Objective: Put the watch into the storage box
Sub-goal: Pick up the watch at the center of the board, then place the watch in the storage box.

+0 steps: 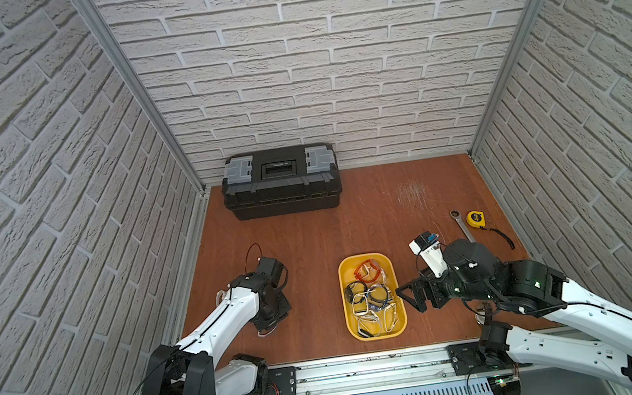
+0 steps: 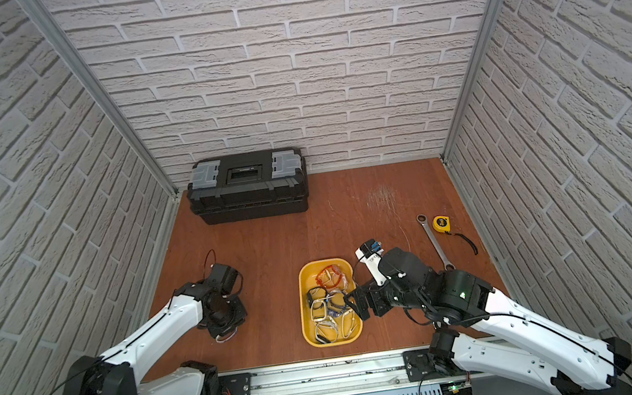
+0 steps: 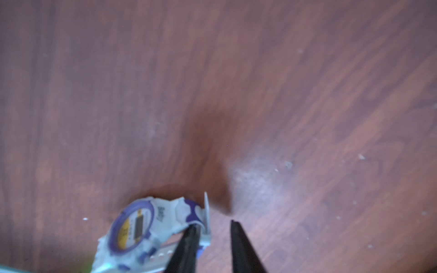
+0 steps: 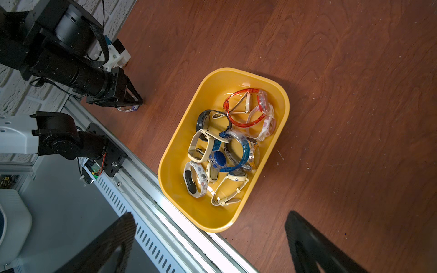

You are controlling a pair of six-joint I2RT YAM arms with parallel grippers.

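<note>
One brown wood-grain table point(image 1: 391, 204) carries everything, walled in by pale brick-pattern panels; the left arm point(image 1: 219, 325) and right arm point(image 1: 595, 318) reach in from the near rail; a black toolbox point(image 1: 281, 186) with grey latches stands shut against the back wall, well apart from both arms; the storage box point(image 1: 379, 334), a shallow yellow tray with rounded corners, sits near the front edge between the two arms, and in both top views it holds a tangle of watches point(image 4: 224, 151), among them a red translucent one, a blue one and several cream ones; the right gripper point(image 1: 410, 298) hovers just beside the tray's right rim, its jaws spread wide and holding nothing, as the right wrist view shows; the left gripper point(image 1: 271, 322) points down at the table on the tray's left, well apart from it; a silver wrench point(image 1: 462, 228) and a small yellow tape measure point(image 1: 476, 219) lie near each other by the right wall; the watch point(image 3: 132, 227), white with purple trim and a round face, lies on the bare table under the left gripper, outside the storage box; in the left wrist view the jaws stand narrow around its strap, one finger touching the strap and the other finger a little clear of it, with table visible in the gap.
</note>
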